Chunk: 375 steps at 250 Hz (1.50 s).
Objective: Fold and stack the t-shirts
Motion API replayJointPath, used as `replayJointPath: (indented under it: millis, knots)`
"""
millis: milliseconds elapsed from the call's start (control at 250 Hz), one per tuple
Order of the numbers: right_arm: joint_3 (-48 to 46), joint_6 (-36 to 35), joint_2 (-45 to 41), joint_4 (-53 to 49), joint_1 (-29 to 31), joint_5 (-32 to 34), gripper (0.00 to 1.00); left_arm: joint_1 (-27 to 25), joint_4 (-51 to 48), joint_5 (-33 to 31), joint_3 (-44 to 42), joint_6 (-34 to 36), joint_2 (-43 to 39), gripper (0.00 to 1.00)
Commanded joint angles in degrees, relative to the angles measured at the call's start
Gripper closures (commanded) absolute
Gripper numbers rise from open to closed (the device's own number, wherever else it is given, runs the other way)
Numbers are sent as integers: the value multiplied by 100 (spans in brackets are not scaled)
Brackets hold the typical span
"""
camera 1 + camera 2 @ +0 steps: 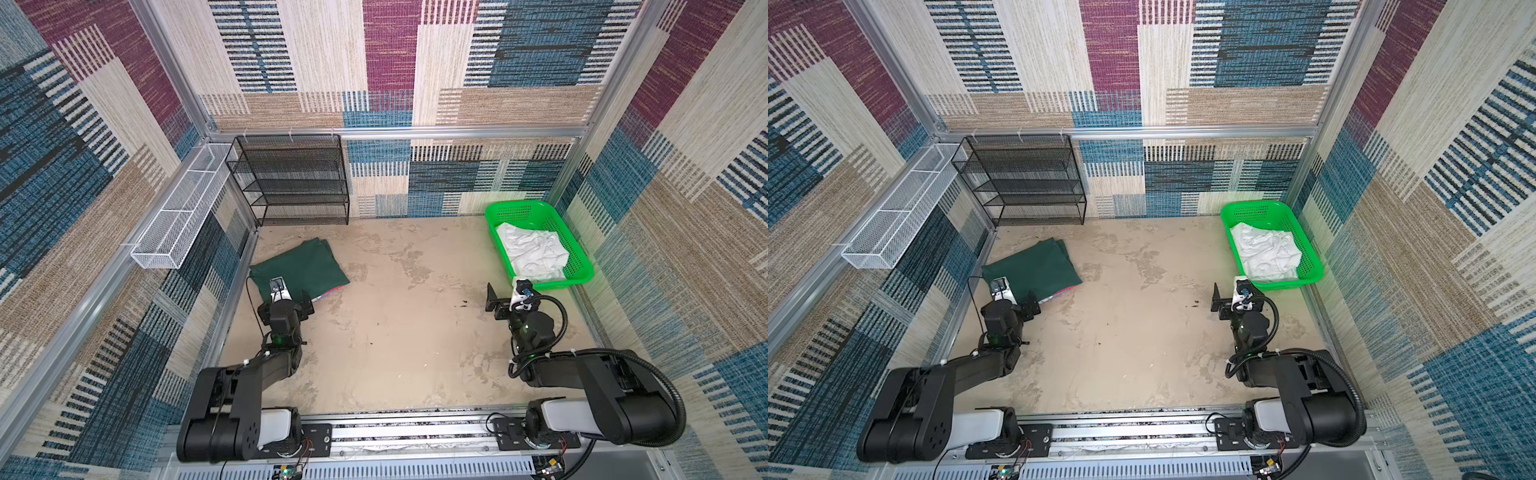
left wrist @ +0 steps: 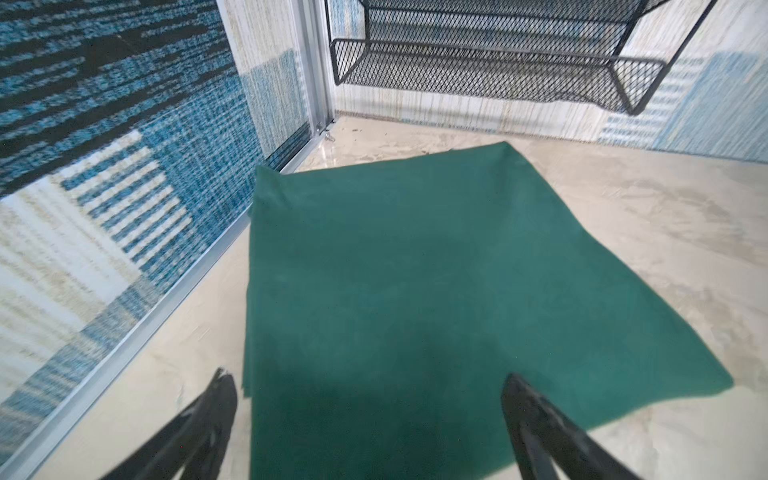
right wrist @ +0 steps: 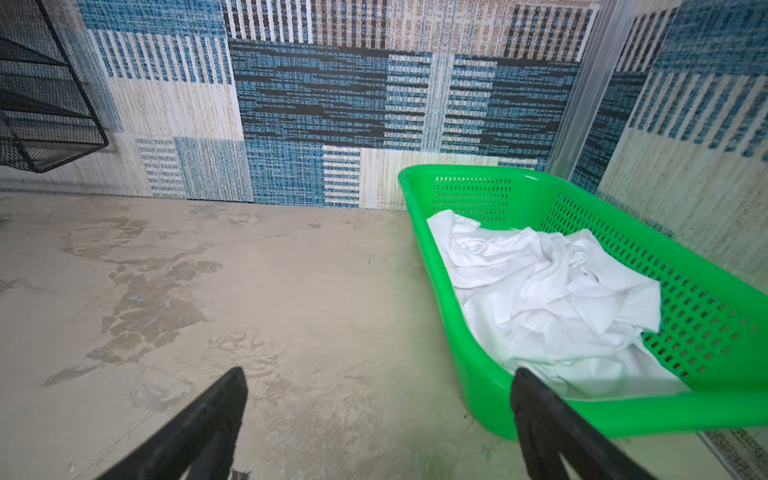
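With left gripper point(image 2: 368, 376), right gripper point(image 3: 379, 372) both released, seems best: reach two o'clock, pinch crumpled white cloth point(image 3: 540, 291) high, clear bright green plastic basket's point(image 3: 469, 168) rim.

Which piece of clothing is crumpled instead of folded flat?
The white cloth in the green basket: bunched and wrinkled. The dark green t-shirt lies folded flat on the table, outside the basket.
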Motion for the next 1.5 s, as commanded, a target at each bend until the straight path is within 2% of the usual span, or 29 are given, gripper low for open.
replayJointPath:
  millis: [0,60,136,176,232,276,352,388,592,1028,1244,1496]
  knots:
    - [-393,-166,297,1740,-9,-150,1,49,1487,805,-152,264,572,0]
    - [-449,-139,687,2212,-32,-83,1,50,210,845,130,187,150,0]
    - [-276,-218,1329,2708,-40,-178,1,47,725,992,253,352,582,0]
    - [-212,-90,1073,2198,-73,-59,1,50,384,1105,362,359,495,0]
    - [33,-102,916,1467,-201,-517,1,50,-115,1193,495,363,369,0]
    - [257,45,1018,1255,-370,-716,1,50,40,1222,500,417,456,0]
    - [743,379,935,173,-749,-1260,1,50,241,1237,436,426,493,0]
    - [697,490,982,339,-884,-1454,1,50,122,1238,466,416,461,0]
    - [643,519,950,408,-886,-1321,1,50,262,722,413,222,489,0]
    - [642,503,955,414,-892,-1343,1,23,-298,614,737,213,530,0]
    - [584,291,951,526,-886,-1900,1,23,-295,613,735,211,535,0]
    - [629,290,974,456,-886,-1908,1,21,-292,614,735,213,532,0]
